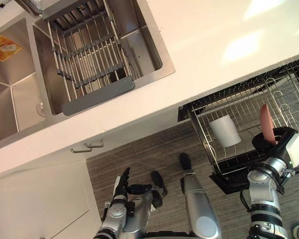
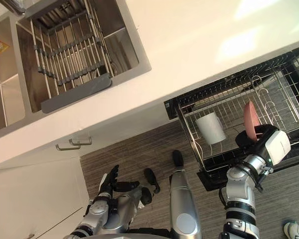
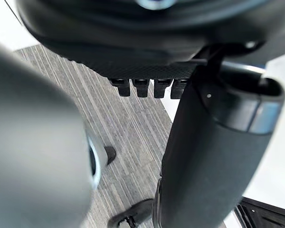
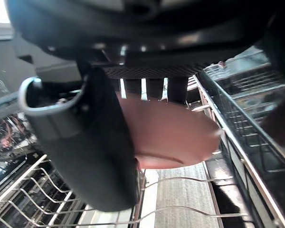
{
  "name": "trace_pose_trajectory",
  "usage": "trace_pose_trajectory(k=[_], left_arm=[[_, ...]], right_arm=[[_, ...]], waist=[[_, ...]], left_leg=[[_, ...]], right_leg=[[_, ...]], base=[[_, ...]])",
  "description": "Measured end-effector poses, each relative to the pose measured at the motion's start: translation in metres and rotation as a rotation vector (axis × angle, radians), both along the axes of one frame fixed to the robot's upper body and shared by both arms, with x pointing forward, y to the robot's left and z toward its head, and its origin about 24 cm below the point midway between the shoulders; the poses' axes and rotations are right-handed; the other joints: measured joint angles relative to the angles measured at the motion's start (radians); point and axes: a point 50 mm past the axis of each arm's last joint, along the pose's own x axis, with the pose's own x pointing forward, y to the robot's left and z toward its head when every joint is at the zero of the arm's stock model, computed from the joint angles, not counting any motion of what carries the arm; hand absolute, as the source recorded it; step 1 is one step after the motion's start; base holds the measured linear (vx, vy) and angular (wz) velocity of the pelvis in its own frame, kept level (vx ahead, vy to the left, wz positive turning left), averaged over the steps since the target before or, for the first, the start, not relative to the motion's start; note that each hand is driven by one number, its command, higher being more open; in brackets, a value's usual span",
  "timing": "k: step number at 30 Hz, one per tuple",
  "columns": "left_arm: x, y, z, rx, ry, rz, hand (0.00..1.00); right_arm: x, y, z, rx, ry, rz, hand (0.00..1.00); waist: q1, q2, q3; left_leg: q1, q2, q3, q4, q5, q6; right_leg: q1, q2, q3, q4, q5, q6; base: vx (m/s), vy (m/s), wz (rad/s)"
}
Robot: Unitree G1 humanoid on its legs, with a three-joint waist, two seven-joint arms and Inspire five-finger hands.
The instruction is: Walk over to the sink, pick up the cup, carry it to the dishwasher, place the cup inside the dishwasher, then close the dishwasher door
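Right robot hand [image 4: 95,142]: thumb and fingers [image 4: 173,88] are curled round a pink dish [image 4: 166,133], which is pinched between them. The held dish is above the wire rack [image 1: 239,107] of the dishwasher, near the rack's front right part. The views do not show whether the dish touches the wires.

Rack: pulled out from under the surface [image 1: 214,50], with the dark dishwasher door [image 1: 228,183] lying open beneath it. A white cup [image 1: 225,130] rests in the rack, to the left of the pink dish and apart from it. Whether the white cup stands or lies on its side cannot be told.

Left robot hand [image 1: 123,184]: fingers straight, holding nothing. It hangs low over the striped grey floor [image 1: 139,159], in front of the white cabinet [image 1: 40,199], well apart from the dishwasher.

Cabinet: two metal handles [image 1: 87,147] sit just below the front edge of the surface.

Surface: white, running from the cabinet side across to above the dishwasher. A steel sink [image 1: 149,55] is set into it at the left. A grey drying rack [image 1: 89,55] sits inside the right basin. The left basin [image 1: 10,99] has an orange and yellow item [image 1: 4,47] at its far wall. A metal tap [image 1: 30,6] stands between the two basins at the far edge.
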Motion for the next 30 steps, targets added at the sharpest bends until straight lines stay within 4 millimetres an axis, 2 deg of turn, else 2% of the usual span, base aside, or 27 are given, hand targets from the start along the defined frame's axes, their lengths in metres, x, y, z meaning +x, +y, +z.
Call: trace_pose_trajectory(k=[7,12,19,23,30], left_arm=[[0.002,-0.007,0.002,-0.019,-0.010,-0.002,1.00],[0.004,-0.007,0.002,-0.020,-0.013,-0.003,1.00],[0.004,-0.008,0.002,-0.015,-0.014,-0.011,1.00],[0.004,-0.005,0.002,-0.008,-0.013,-0.013,1.00],[0.002,-0.001,0.001,0.004,0.004,-0.018,1.00]], right_arm=[[-0.003,0.003,-0.006,0.019,0.011,-0.001,1.00],[0.000,0.008,-0.002,0.011,-0.001,0.024,1.00],[0.007,0.037,0.021,-0.047,-0.103,0.182,1.00],[0.011,0.053,0.037,-0.084,-0.166,0.282,1.00],[0.001,0.070,0.052,-0.127,-0.233,0.399,1.00]], waist=[[0.009,0.000,0.000],[0.016,-0.001,0.001],[0.015,-0.004,0.002],[0.004,-0.015,0.009],[-0.008,-0.034,0.008]], left_leg=[[0.000,0.001,0.000,-0.001,0.000,0.000],[-0.001,0.001,-0.001,-0.003,0.000,0.000],[-0.001,0.001,-0.008,-0.004,0.000,0.000],[0.009,0.002,-0.013,-0.005,0.000,0.000],[0.040,0.003,-0.016,-0.017,-0.001,0.002]], right_leg=[[0.000,0.000,-0.002,-0.002,0.000,0.000],[0.000,0.000,-0.003,-0.005,0.002,-0.003],[0.003,0.000,-0.007,-0.010,0.003,-0.002],[0.019,0.000,-0.011,-0.021,0.006,-0.002],[0.063,0.001,-0.017,-0.058,0.017,0.003]], base=[[0.03,-0.017,0.00],[0.04,-0.020,0.00],[0.01,-0.010,0.00],[0.00,-0.001,0.01],[0.01,-0.001,0.00]])
